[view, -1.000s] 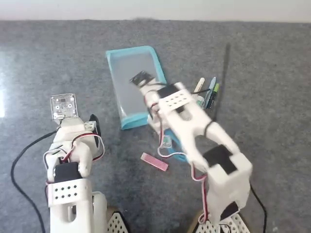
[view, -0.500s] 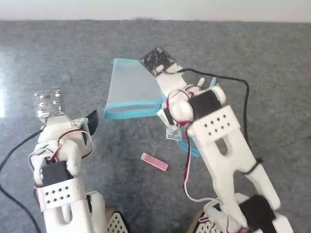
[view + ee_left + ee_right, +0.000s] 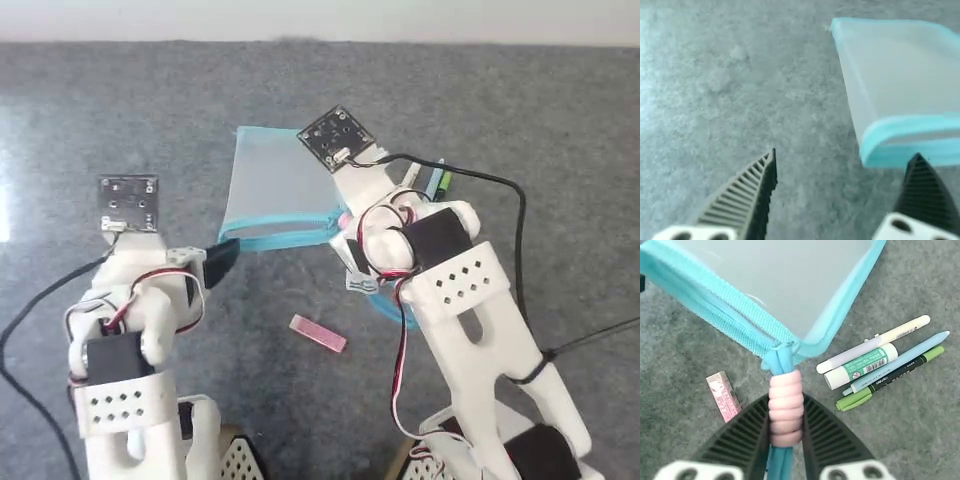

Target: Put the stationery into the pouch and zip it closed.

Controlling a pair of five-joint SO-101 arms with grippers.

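Table (image 3: 60, 130) of grey felt-like cloth under everything. At left, left tool (image 3: 844, 157): released, ribbed fingers (image 3: 747, 192) spread wide with nothing between them, poised over bare table just short of the near left corner of the pouch (image 3: 275, 185); in the high view one dark fingertip aimed at that corner, overlapping it. Next, the pouch itself: flat, translucent, pale with teal trim, zip edge turned toward the arms, far end pointing away across the table; zip open or shut impossible to tell. From the left wrist, that teal near edge thick and doubled, just ahead of the fingertips. A little further right and nearer the arms, pink eraser (image 3: 318, 333) loose on the table between the two arms, outside the pouch and apart from it. Then right tool (image 3: 785, 405), at the near right corner of the pouch: clenched on a pink ribbed sleeve (image 3: 785, 390) threaded on a blue cord (image 3: 779, 360), cord fixed to the pouch at the end of the zip and running back between the fingers toward the wrist. Furthest right, four items side by side on the table, touching or nearly so, just beside the right edge of the pouch and outside it: cream pen (image 3: 875, 341), glue stick (image 3: 862, 367), blue pen (image 3: 900, 360), green pen (image 3: 890, 376).
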